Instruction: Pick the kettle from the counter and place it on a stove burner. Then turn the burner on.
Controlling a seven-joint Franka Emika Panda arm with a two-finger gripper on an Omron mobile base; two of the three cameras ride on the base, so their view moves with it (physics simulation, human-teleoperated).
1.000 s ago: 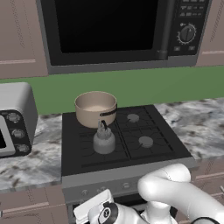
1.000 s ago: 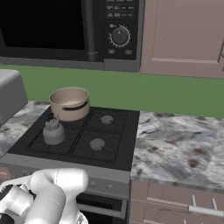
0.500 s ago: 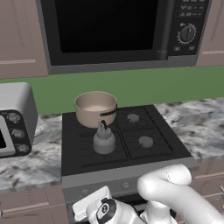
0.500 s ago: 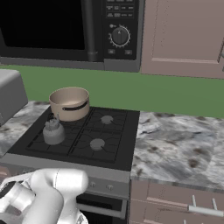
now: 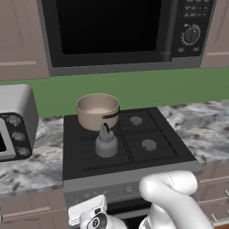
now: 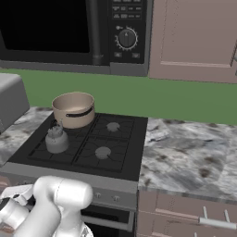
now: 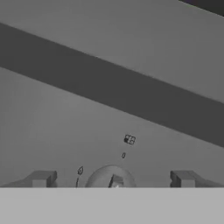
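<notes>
Fingers: two dark fingertips (image 7: 41, 178) are standing wide apart at the bottom of the hand view, holding nothing.
Knob: a round grey stove knob (image 7: 110, 176) is sitting between them, just ahead, on the grey stove front panel (image 7: 65, 127).
Gripper: the gripper (image 5: 89, 215) is hanging low in front of the stove, below the front edge of the black stove top (image 5: 170, 147).
Kettle: the kettle (image 5: 106, 142) is resting on the front-left stove burner (image 6: 56, 141), just in front of the tan saucepan (image 5: 97, 110); the placing appears done.
Step in hand: judged to be turning the burner on.
Doing it well: the fingers are best centred on the knob, closed squarely on its rim, then rotated without slipping; whether this knob serves the kettle's burner cannot be told.
Surface: the marbled worktop (image 6: 185, 152) is flanking the stove on both sides.
Room: a black microwave (image 5: 120, 31) is hanging above, a green wall (image 6: 185, 99) is running behind, and a toaster oven (image 5: 15, 120) is standing at left.
</notes>
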